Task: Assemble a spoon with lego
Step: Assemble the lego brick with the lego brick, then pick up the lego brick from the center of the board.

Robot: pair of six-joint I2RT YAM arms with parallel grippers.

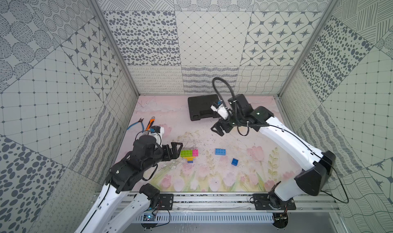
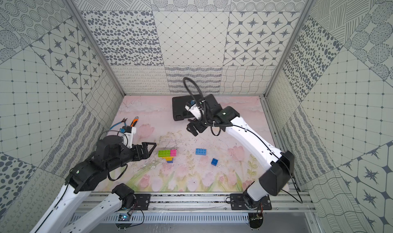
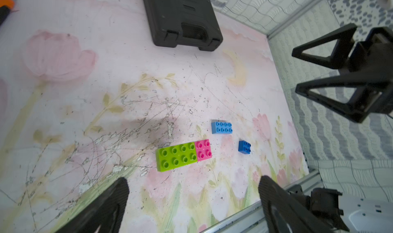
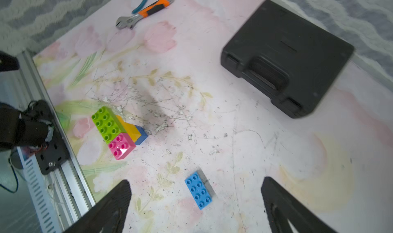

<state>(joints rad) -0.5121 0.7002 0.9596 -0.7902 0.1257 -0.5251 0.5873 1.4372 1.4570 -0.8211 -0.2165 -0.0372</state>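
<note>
Just beyond my left claw (image 3: 192,185), the spoon (image 3: 184,155) sits low and centre in the left wrist frame on the surface (image 3: 106,115). Its green and pink layer faces up, with no blue top. To its right, apart, lie a light blue brick (image 3: 221,127) and a dark blue brick (image 3: 244,146).

I judge the light blue one goes on next. Grip its long sides, keep the studs up, square it over the green and pink, then press straight down while the stack is steadied.

My left claw is wide, empty and touching nothing. My right claw (image 1: 218,130), right of centre in a top view, hangs wide and empty too.
</note>
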